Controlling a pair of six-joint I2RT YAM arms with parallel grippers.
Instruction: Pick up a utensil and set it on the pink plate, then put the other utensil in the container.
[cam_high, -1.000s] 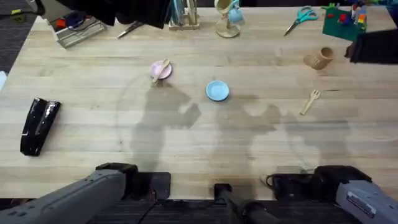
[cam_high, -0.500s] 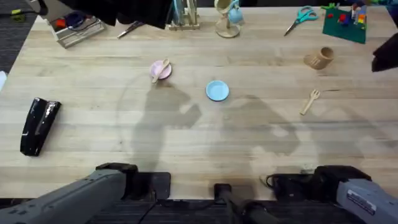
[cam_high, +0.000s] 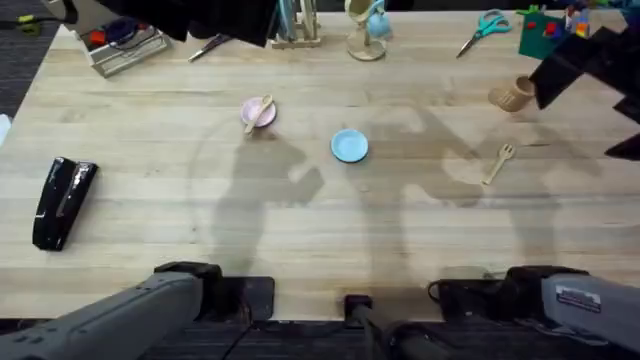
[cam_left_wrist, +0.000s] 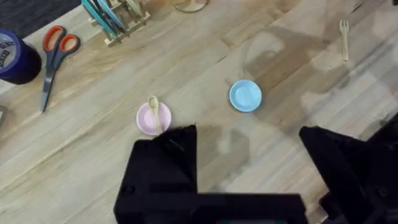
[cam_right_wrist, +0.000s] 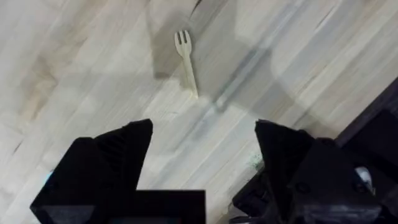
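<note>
Now the wooden fork lies ahead of the right gripper, jaws open, handle toward them; left gripper jaws open too

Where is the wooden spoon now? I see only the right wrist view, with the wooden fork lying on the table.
Observer: The wooden spoon already lies on the pink plate, left of the blue plate.
Operator: And where is the container, seen from the fork?
Observer: The tan ribbed cup sits farther back on the table than the wooden fork, apart from it.
Operator: Does the left gripper hold anything?
Observer: No. The left gripper is open, with nothing between its fingers.
</note>
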